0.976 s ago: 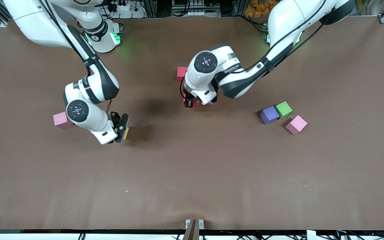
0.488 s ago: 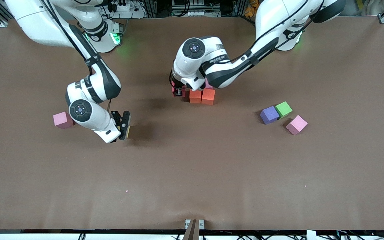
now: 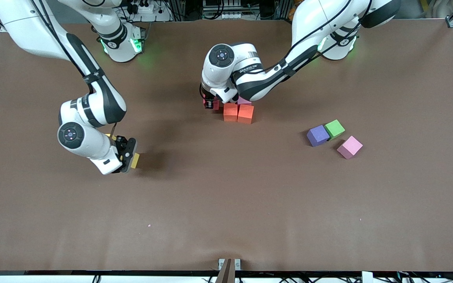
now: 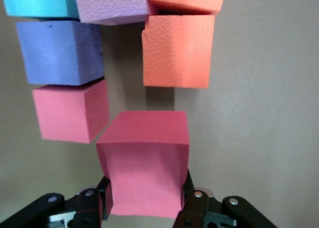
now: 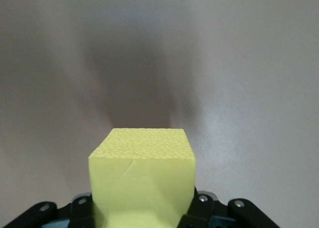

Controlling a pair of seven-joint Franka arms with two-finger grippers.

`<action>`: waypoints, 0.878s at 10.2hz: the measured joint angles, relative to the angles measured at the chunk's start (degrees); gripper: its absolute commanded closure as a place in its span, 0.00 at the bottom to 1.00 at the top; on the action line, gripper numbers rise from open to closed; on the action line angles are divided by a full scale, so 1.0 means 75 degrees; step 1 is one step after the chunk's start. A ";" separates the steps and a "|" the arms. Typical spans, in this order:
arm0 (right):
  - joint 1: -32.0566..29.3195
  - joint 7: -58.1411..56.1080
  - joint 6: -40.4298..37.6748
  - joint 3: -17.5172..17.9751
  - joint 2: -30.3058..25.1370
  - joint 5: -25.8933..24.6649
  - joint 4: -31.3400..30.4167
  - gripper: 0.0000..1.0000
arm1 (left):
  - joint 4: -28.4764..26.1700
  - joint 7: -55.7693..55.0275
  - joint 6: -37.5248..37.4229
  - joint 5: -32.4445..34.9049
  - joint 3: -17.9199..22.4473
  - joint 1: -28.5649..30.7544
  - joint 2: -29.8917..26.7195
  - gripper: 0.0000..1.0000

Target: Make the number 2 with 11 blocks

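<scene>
My left claw (image 4: 144,208) clamped on pink block (image 4: 144,163), beside orange blocks (image 3: 238,113) of partial number 2, mid-table. My right claw (image 5: 142,210) clamped on yellow block (image 5: 142,180), above table. Blocks look light, foam-soft; grip flat side faces, gently.

Both arms outstretched, left claw (image 3: 210,104) and right claw (image 3: 129,157) clamped, each gripping.

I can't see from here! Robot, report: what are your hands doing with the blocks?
Left gripper shut on pink block, at the number 2. Right gripper shut on yellow block, over bare table. Nothing in the way.
</scene>
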 measured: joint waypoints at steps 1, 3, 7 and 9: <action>-0.0101 0.0001 0.0047 -0.0008 0.0031 0.0000 0.0003 0.53 | -0.0004 0.0006 0.0058 0.0063 0.0200 -0.0164 0.0021 0.62; -0.0233 0.0059 0.0088 -0.0026 0.0068 0.0000 0.0011 0.53 | -0.0008 0.0018 0.0160 0.0366 0.0484 -0.0344 0.0098 0.62; -0.0241 0.0221 0.0090 -0.0007 0.0074 0.0000 0.0015 0.53 | -0.0008 0.0024 0.0357 0.0459 0.0528 -0.0354 0.0170 0.62; -0.0235 0.0309 0.0090 0.0011 0.0076 0.0000 0.0015 0.53 | -0.0013 0.0028 0.0406 0.0462 0.0562 -0.0415 0.0220 0.62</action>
